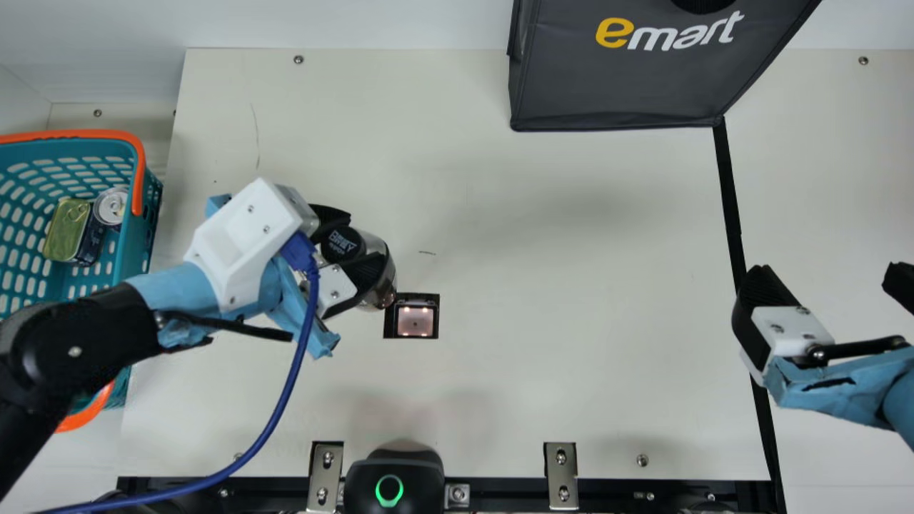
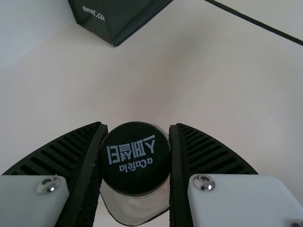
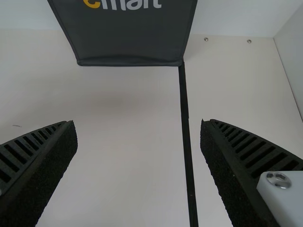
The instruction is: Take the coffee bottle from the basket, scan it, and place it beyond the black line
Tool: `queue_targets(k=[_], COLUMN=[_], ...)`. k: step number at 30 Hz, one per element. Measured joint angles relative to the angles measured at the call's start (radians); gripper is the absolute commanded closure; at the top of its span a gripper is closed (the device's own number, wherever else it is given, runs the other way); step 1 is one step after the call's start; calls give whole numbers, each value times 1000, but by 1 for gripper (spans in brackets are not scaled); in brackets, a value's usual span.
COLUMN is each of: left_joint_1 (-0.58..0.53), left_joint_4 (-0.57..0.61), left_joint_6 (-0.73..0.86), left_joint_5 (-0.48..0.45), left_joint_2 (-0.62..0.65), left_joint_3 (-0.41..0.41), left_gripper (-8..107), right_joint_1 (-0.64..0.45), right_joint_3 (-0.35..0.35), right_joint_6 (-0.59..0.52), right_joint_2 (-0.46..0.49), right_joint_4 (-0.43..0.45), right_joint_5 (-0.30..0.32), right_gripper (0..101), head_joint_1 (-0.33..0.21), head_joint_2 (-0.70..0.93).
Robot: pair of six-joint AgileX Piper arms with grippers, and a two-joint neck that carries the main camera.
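Note:
My left gripper is shut on the coffee bottle in the main view, left of centre, its lower end beside the small scanner window. In the left wrist view the bottle's black cap sits between the two fingers of my left gripper. The black line runs down the table's right side. Over it, at the right edge, my right gripper stands open and holds nothing; the right wrist view has the line between the spread fingers of my right gripper.
The teal basket with orange handles stands at the far left, with cans inside. A dark grey bag stands at the back, near the line's far end. A black device with a green ring is at the front edge.

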State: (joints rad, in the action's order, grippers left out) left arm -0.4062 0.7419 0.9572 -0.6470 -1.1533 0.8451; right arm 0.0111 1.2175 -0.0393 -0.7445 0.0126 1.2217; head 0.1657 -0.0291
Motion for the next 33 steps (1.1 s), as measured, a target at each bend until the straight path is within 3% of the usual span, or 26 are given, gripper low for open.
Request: queue_targets(k=[11,25,33], left_joint_1=[55,54,88], left_joint_4=[168,244,276], left_joint_6=[278,431,512], left_joint_5=[-55,-101,-182], left_joint_2=[-23,-55,-93], left_joint_3=[-29,-36,-7], left_gripper=[89,89,89], right_joint_1=[0,0,0], right_joint_3=[0,0,0], right_joint_6=[0,0,0], right_joint_2=[0,0,0], right_joint_4=[0,0,0], right_joint_5=[0,0,0], right_gripper=[11,11,11], head_joint_1=[0,0,-2], head_joint_2=[0,0,0])
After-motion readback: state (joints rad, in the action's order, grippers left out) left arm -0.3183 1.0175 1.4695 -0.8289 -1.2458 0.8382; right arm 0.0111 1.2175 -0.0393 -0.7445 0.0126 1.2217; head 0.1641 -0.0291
